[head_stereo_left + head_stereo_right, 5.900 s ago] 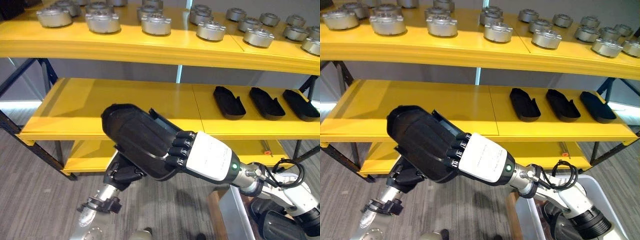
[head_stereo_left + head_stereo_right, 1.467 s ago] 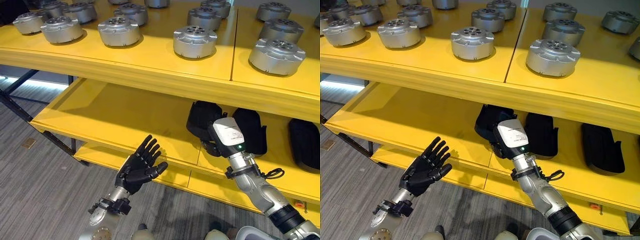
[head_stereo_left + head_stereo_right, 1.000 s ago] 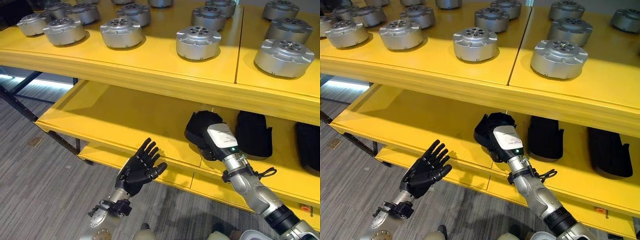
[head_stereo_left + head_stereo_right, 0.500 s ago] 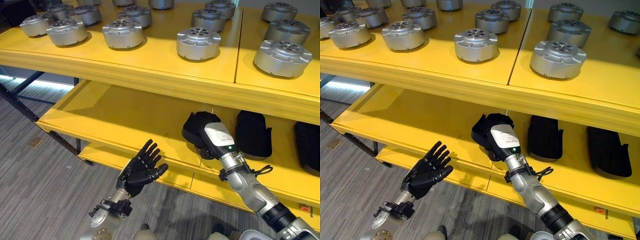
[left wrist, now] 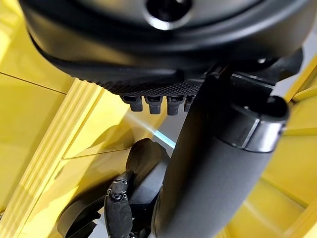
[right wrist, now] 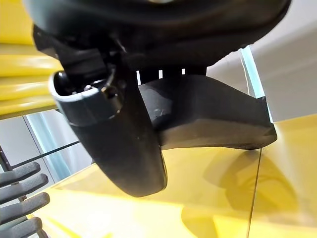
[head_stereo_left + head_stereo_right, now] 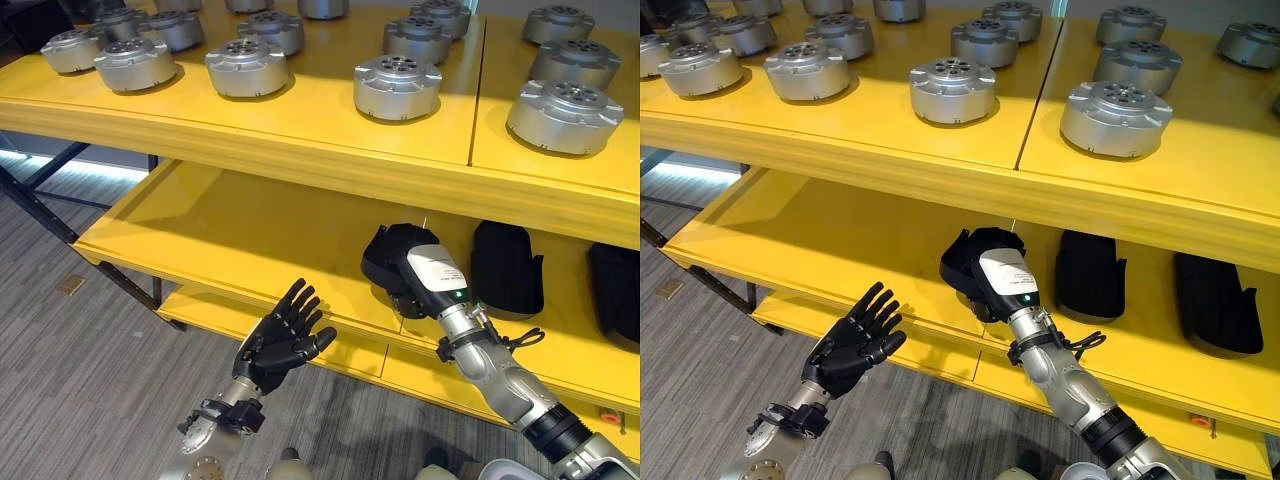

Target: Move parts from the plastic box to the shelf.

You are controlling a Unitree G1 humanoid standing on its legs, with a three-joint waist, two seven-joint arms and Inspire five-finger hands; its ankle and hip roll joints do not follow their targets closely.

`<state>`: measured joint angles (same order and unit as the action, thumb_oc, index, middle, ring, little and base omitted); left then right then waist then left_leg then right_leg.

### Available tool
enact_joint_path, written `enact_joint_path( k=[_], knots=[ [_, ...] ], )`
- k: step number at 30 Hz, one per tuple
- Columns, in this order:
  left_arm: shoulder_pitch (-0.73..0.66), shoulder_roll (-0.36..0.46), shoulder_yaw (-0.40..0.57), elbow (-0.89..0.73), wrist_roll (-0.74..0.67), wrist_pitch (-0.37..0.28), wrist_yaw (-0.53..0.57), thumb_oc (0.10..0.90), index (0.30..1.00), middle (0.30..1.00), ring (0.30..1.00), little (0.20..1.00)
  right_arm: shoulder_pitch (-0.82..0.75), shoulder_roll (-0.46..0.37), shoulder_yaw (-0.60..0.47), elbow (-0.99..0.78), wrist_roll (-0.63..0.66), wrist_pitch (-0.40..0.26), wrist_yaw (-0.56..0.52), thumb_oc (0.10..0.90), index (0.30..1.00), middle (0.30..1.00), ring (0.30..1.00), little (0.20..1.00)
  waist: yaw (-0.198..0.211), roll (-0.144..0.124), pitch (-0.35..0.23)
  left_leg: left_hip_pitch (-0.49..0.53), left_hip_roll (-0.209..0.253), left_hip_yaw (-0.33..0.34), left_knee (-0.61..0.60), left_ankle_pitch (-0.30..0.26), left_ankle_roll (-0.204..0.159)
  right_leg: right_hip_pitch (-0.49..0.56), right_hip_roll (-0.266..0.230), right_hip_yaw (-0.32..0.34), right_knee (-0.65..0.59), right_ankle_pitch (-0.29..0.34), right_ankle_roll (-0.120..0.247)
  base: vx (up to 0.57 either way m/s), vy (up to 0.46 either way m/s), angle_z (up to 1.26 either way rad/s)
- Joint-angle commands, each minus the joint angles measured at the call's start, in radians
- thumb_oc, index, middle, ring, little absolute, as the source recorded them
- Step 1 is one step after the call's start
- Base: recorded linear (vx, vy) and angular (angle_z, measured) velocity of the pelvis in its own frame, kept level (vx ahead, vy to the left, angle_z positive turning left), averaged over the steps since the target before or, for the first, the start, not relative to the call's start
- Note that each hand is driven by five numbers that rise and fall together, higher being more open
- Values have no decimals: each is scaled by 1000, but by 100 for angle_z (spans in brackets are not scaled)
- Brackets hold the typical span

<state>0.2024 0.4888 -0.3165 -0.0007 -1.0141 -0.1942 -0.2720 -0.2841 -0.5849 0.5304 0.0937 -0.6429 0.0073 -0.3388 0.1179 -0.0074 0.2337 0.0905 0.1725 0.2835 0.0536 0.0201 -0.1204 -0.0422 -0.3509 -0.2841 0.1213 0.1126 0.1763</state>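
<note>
Placing a black part (image 7: 980, 257) on the middle shelf (image 7: 840, 240), right hand (image 7: 1002, 285) curled round it, thumb down the near side, fingers hidden behind. Part resting on or just above the yellow board at the seam between two panels, at the left end of a row with two more black parts (image 7: 1090, 272) lying to its right. Right wrist view showing the part's underside close to the board, a dark reflection beneath; contact not certain from here.

Left hand (image 7: 852, 345) held low in front of the shelf edge, fingers spread and straight, carrying nothing, well apart from the part.

Step in hand, by judgement: setting down and letting go. Best done by lowering until the flat base sits fully on the board, then easing the fingers apart and drawing the hand straight back toward the robot, clear of the upper shelf (image 7: 940, 130) overhead. Worth keeping the part clear of its neighbour, and squaring it with the row before release, since a twist on withdrawal could drag it askew. Little headroom under the upper shelf, so no lifting of the wrist on the way out.

Long axis of the part running front to back across the shelf, roughly parallel to its neighbours, perhaps turned slightly leftward at the far end. Rounded, broader end toward the shelf's back; near end covered by the hand. Silver round parts (image 7: 952, 87) ranged along the upper shelf, untouched.
</note>
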Motion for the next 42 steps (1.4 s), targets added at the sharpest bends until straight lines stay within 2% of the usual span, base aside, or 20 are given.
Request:
enact_joint_path(
  k=[1, 12, 13, 16, 22, 34, 38, 42],
  knots=[
    [-86, -2, 20, -92, 1, -52, -48, 900, 1000, 1000, 1000, 1000, -169, 28, -24, -50, 5, -64, -57, 400, 300, 300, 300, 300, 29, -21, -42, 11, -23, -17, 111, -171, 93, 30, 42, -53, 20, -89, -24, 0, 0, 0],
    [-91, -8, 19, -93, 2, -58, -40, 900, 1000, 1000, 1000, 1000, -180, 34, -23, -50, 11, -63, -51, 400, 300, 300, 300, 300, 28, -20, -46, 8, -23, -17, 114, -171, 92, 42, 52, -48, 11, -97, -32, 0, 0, 0],
    [-80, -47, 51, 45, 271, 161, -58, 900, 1000, 1000, 1000, 1000, 117, 28, -229, -52, 236, -149, -175, 400, 300, 300, 300, 300, -35, 1, -125, -8, 46, 52, 15, -43, 52, 158, 115, -58, -19, -191, -78, -11, -12, 9],
    [-83, -46, 54, 45, 259, 167, -59, 900, 1000, 1000, 1000, 1000, 114, 29, -225, -53, 244, -162, -188, 400, 300, 300, 300, 300, -33, 0, -126, -6, 46, 52, 12, -42, 52, 162, 114, -56, -27, -186, -77, -2, -10, 9],
    [-90, -56, 53, 36, 233, 215, -59, 900, 1000, 1000, 1000, 1000, 104, 38, -219, -59, 245, -148, -181, 400, 300, 300, 300, 300, -30, -1, -134, -1, 47, 54, 1, -38, 53, 165, 117, -63, -39, -180, -78, 9, -9, -7],
    [-97, -55, 52, 27, 231, 227, -50, 900, 1000, 1000, 1000, 1000, 83, 33, -210, -54, 213, -149, -172, 400, 300, 300, 300, 300, -27, -4, -138, 7, 41, 56, 1, -43, 56, 168, 124, -63, -37, -183, -83, 1, -1, 0],
    [-95, -52, 59, 21, 242, 218, -42, 900, 1000, 1000, 1000, 1000, 77, 32, -203, -56, 194, -156, -164, 400, 300, 300, 300, 300, -24, -3, -136, 10, 39, 52, 1, -44, 57, 170, 125, -60, -35, -185, -84, 2, -9, 0],
    [-91, -43, 72, 14, 251, 181, -34, 900, 1000, 1000, 1000, 1000, 75, 32, -189, -54, 173, -168, -164, 400, 300, 300, 300, 300, -20, -3, -137, 12, 34, 43, 0, -48, 59, 172, 130, -53, -35, -188, -87, 20, -66, 0]
  ],
)
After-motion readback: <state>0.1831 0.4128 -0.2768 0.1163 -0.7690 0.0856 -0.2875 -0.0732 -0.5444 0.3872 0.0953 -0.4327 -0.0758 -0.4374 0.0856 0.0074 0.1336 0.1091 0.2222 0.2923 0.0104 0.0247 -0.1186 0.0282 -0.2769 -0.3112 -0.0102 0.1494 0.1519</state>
